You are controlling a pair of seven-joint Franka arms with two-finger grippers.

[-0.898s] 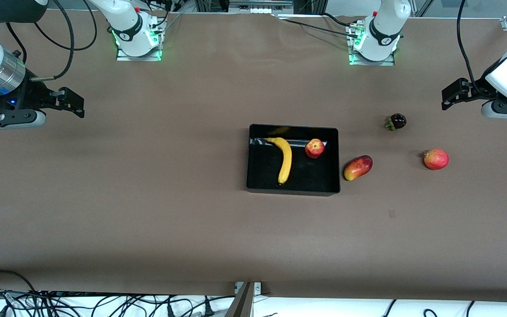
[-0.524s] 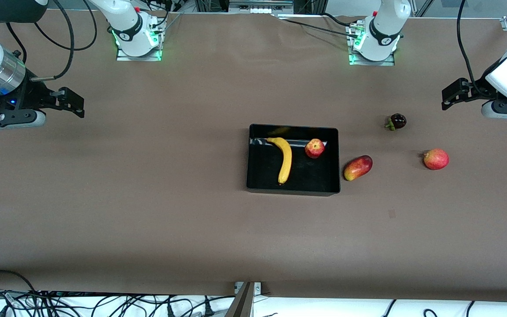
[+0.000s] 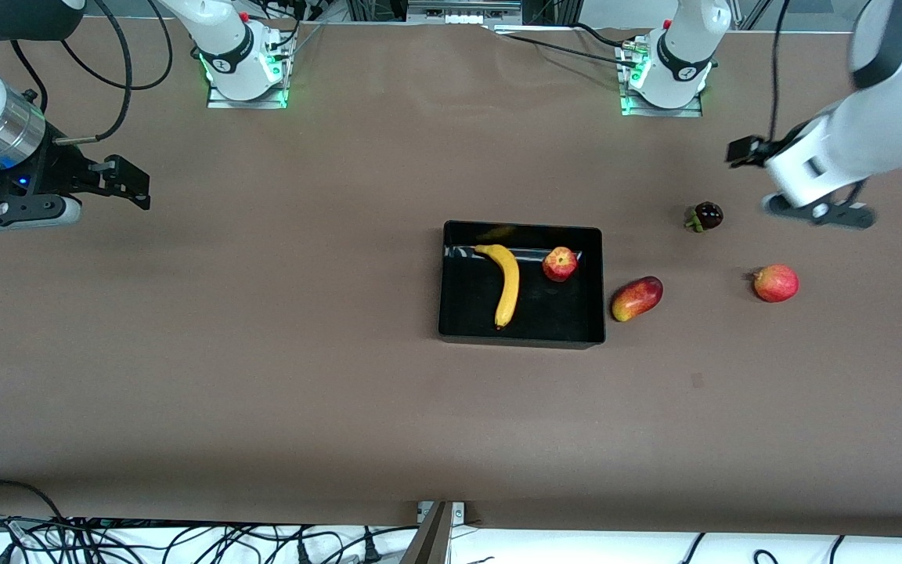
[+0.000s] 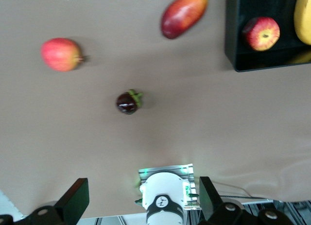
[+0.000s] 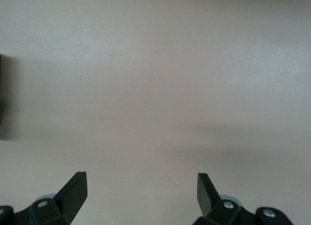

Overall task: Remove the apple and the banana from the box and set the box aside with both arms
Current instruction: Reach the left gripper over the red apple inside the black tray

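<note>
The black box (image 3: 521, 342) stands at mid-table. Inside it lie the yellow banana (image 3: 507, 286) and a red apple (image 3: 560, 264) with yellowish patches. The left wrist view catches a corner of the box (image 4: 238, 50) with the apple (image 4: 261, 33) and the banana's end (image 4: 303, 21). My left gripper (image 3: 742, 150) hangs open and empty over bare table, between the mangosteen and the left arm's base; in its own view the left gripper (image 4: 142, 186) frames that base. My right gripper (image 3: 126, 182) waits open over the right arm's end of the table; the right gripper (image 5: 141, 179) sees only bare tabletop.
A red-yellow mango (image 3: 636, 298) lies beside the box, toward the left arm's end. A dark mangosteen (image 3: 706, 216) and a red pomegranate (image 3: 776, 283) lie farther toward that end. The arm bases (image 3: 662, 78) stand along the table's edge farthest from the front camera.
The left arm has swung in from the table's end toward the middle, and its gripper now hangs near the mangosteen. The right arm and all the fruits have stayed put.
</note>
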